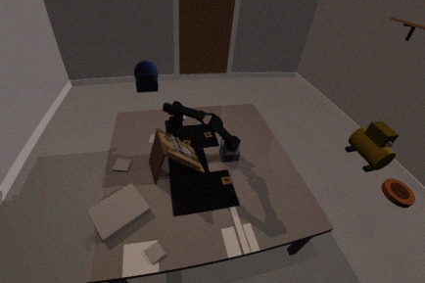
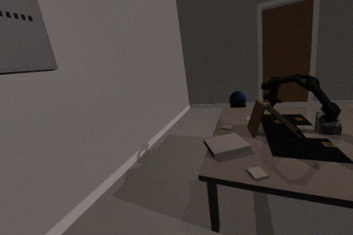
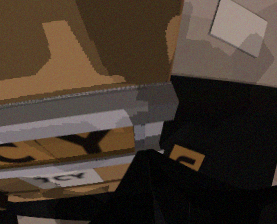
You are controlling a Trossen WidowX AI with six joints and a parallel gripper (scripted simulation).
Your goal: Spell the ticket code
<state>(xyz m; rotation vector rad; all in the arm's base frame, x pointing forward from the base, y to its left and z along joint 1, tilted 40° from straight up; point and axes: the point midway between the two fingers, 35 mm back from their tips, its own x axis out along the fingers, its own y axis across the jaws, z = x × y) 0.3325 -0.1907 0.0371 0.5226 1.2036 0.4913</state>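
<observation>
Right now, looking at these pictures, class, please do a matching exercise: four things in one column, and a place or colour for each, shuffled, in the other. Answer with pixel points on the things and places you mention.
1. tile marked Y [image 3: 91,142]
2. blue ball-topped object [image 1: 146,72] [image 2: 237,98]
3. door [image 1: 206,18] [image 2: 286,51]
4. thick pale slab [image 1: 119,212] [image 2: 228,145]

A. brown, in the far wall
B. on the table, in front of the leaning board [image 1: 182,156] [image 2: 285,121]
C. in the rail, right beside the C
D. beyond the table's far left corner

Pairs: 1-C, 2-D, 3-A, 4-B

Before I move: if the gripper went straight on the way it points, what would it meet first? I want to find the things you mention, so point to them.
Probably the end of the letter rail [image 1: 169,137] [image 3: 156,106], just ahead of the gripper [image 1: 171,127] [image 2: 273,102] [image 3: 145,157]; depth is unclear.
</observation>
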